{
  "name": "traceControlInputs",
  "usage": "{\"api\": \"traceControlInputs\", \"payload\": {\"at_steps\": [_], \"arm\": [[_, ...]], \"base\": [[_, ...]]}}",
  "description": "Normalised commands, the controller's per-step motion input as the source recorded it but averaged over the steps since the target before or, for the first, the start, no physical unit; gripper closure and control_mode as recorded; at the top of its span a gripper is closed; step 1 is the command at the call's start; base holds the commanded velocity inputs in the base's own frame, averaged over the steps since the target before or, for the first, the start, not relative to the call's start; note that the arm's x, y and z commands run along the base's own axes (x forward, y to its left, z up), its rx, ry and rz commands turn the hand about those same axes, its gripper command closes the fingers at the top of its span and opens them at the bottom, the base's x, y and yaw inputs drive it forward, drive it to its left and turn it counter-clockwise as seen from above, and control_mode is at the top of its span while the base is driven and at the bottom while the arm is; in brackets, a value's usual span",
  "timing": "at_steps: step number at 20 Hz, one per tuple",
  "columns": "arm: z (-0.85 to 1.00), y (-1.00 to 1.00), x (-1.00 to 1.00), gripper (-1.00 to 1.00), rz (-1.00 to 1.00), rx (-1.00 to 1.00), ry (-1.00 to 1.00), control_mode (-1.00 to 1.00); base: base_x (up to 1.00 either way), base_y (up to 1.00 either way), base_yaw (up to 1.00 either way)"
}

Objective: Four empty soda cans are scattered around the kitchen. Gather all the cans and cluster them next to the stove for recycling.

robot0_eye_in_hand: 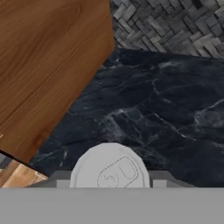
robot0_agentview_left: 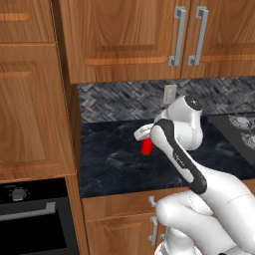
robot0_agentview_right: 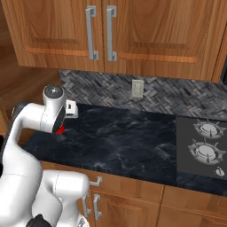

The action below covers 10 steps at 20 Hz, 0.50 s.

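Right at my pincer (robot0_eye_in_hand: 109, 186) sits a soda can (robot0_eye_in_hand: 110, 168), its silvery-grey top with the pull tab filling the space between my two fingers, which flank it on either side; I cannot tell whether they press its wall or merely stand beside it. From the left base view the can's red body (robot0_agentview_left: 146, 147) peeks out just below my hand, partly hidden by my forearm, and from the right base view just a sliver of red (robot0_agentview_right: 60, 129) shows under my wrist. The can appears to be over the black marbled bench (robot0_agentview_right: 124, 142), near its left end; whether it rests on the bench or hangs just above it I cannot tell. Close beside my pincer, on that side, rises a tall wooden cabinet wall (robot0_eye_in_hand: 48, 65). Beyond the can the dark bench stretches away to the grey herringbone backsplash (robot0_agentview_right: 106, 91), where a white wall socket (robot0_agentview_right: 138, 88) is mounted. Well apart from my pincer, at the far right end of the bench, lies the stove (robot0_agentview_right: 201, 148), black glass with silver ringed burners. Above it all hang wooden upper cupboards (robot0_agentview_right: 133, 26) with silver handles.
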Motion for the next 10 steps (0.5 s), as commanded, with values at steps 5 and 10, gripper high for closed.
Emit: {"api": "traceControlInputs", "payload": {"at_steps": [5, 10], "arm": [[0.55, -0.48, -0.59, 1.0, -0.04, -0.11, -0.03, -1.0], [0.36, -0.45, -0.59, 1.0, -0.06, -0.11, -0.02, -1.0]], "base": [[0.0, 0.0, 0.0], [0.0, 0.0, 0.0]]}}
